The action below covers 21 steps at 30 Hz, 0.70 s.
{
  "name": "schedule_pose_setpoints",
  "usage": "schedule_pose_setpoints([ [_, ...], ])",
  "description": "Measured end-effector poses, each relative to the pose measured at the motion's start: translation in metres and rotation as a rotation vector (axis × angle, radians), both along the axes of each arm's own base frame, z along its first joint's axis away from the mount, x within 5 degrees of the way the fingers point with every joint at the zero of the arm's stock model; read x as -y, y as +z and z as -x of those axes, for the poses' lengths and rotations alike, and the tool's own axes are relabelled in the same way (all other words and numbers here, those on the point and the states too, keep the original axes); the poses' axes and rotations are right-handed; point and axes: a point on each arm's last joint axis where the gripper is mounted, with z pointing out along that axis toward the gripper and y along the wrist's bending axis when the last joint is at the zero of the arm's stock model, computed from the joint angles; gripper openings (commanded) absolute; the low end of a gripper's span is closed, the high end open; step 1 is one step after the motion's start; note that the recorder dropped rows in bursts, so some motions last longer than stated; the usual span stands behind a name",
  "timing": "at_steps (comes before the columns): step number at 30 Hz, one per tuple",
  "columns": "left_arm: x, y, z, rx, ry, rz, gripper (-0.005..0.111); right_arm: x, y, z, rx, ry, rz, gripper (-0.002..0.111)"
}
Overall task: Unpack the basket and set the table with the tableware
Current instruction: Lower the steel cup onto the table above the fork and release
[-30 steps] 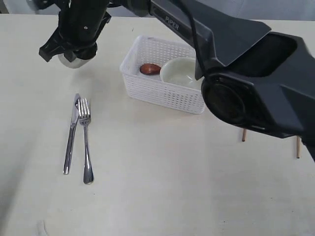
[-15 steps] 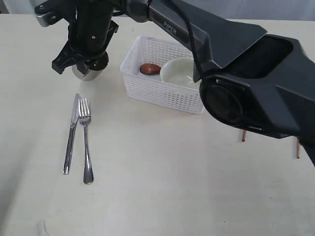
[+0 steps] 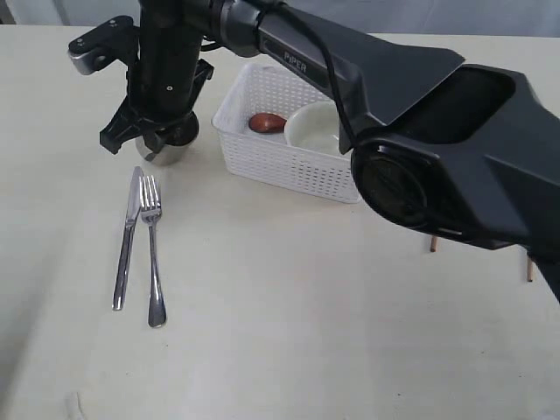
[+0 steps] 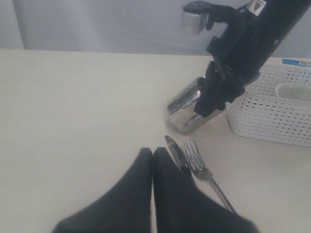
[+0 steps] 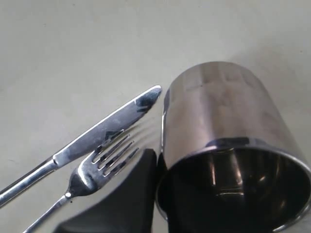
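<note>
On the left side of the exterior view, the right gripper (image 3: 156, 140) reaches across the middle and grips the steel cup (image 3: 171, 150) at its rim. It carries the cup tilted, just past the tips of the knife (image 3: 127, 236) and fork (image 3: 153, 254), which lie side by side on the table (image 3: 306, 350). I judge the cup is meant for the head of that place setting; whether its base touches the table I cannot tell. The basket (image 3: 289, 166) holds the wooden spoon (image 3: 266, 122) and the bowl (image 3: 317, 129), not yet unpacked. The chopsticks (image 3: 432, 241) show only as two ends below the arm (image 3: 394, 79), whose white letters read "PIPER"

In the left wrist view, the left gripper (image 4: 152, 189) has its fingers pressed together on nothing and is held well above the table, probably idle while the other arm works. A blue printed strip (image 4: 296, 62) behind the basket is too small to read

In the right wrist view, one finger (image 5: 129, 199) lies against the cup's outer wall at the rim. The other is hidden, presumably inside. No maker's mark shows on cup or cutlery
</note>
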Motion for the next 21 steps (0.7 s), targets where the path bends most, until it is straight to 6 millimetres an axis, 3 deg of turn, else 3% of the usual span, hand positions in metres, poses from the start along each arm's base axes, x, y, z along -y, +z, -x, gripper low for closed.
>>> schedule_pose_setpoints([
  [8, 0.0, 0.0, 0.0, 0.0, 0.0, 0.0, 0.0, 0.0, 0.0, 0.0, -0.001, -0.002, 0.0, 0.0],
  [15, 0.0, 0.0, 0.0, 0.0, 0.0, 0.0, 0.0, 0.0, 0.0, 0.0, -0.001, -0.002, 0.0, 0.032],
  [21, 0.0, 0.0, 0.0, 0.0, 0.0, 0.0, 0.0, 0.0003, -0.0001, -0.0004, 0.002, -0.005, 0.003, 0.034],
])
